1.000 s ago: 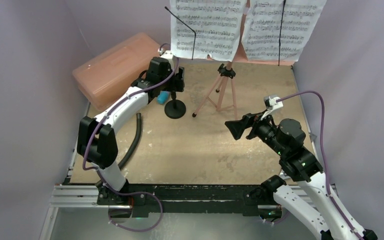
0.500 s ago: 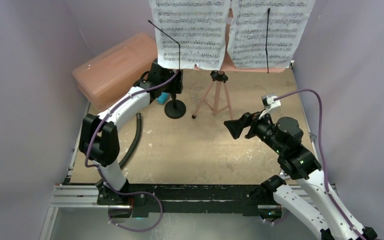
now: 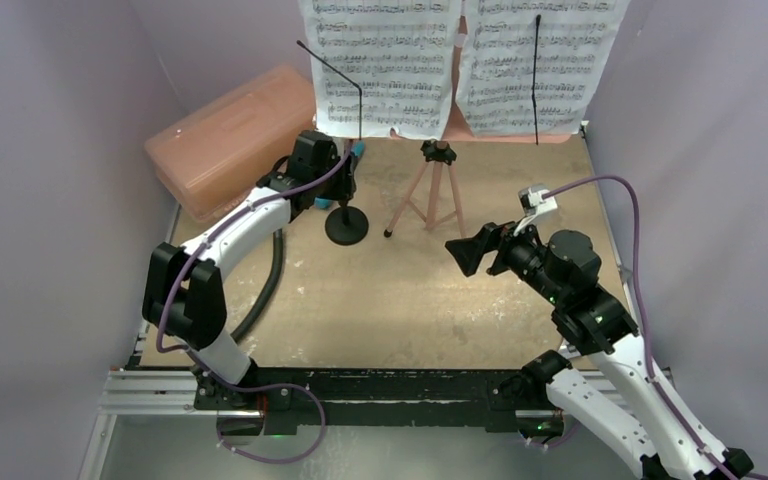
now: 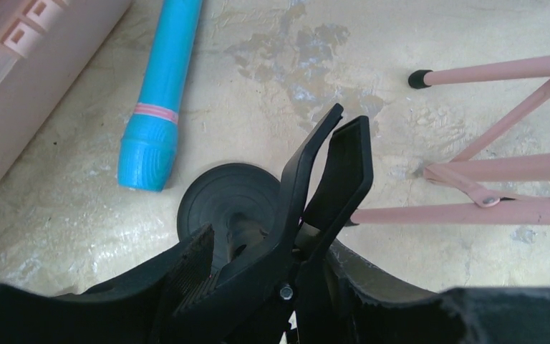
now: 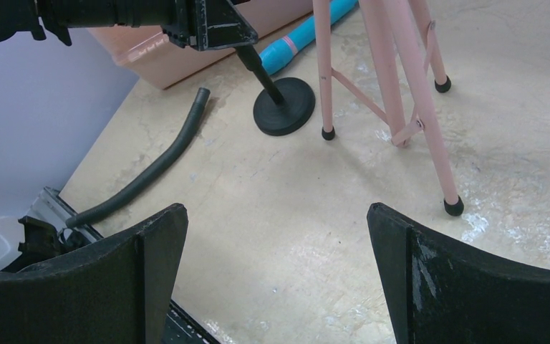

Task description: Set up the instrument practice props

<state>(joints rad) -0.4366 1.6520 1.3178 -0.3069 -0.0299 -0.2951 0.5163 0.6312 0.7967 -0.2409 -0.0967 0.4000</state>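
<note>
Left claw [image 4: 344, 125] is clamped on the post of the black mic stand [image 4: 218, 201], upright on the surface. Cyan microphone [image 4: 159, 93] lies flat just far-left of its base, long axis near-left to far-right, nearest this arm.

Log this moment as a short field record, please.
left gripper: shut on post of small black round-based mic stand
right gripper: open, empty, above the table
cyan toy microphone: lying on the table beside translucent pink plastic case
pink tripod music stand: upright, holding two white sheet-music pages
</note>
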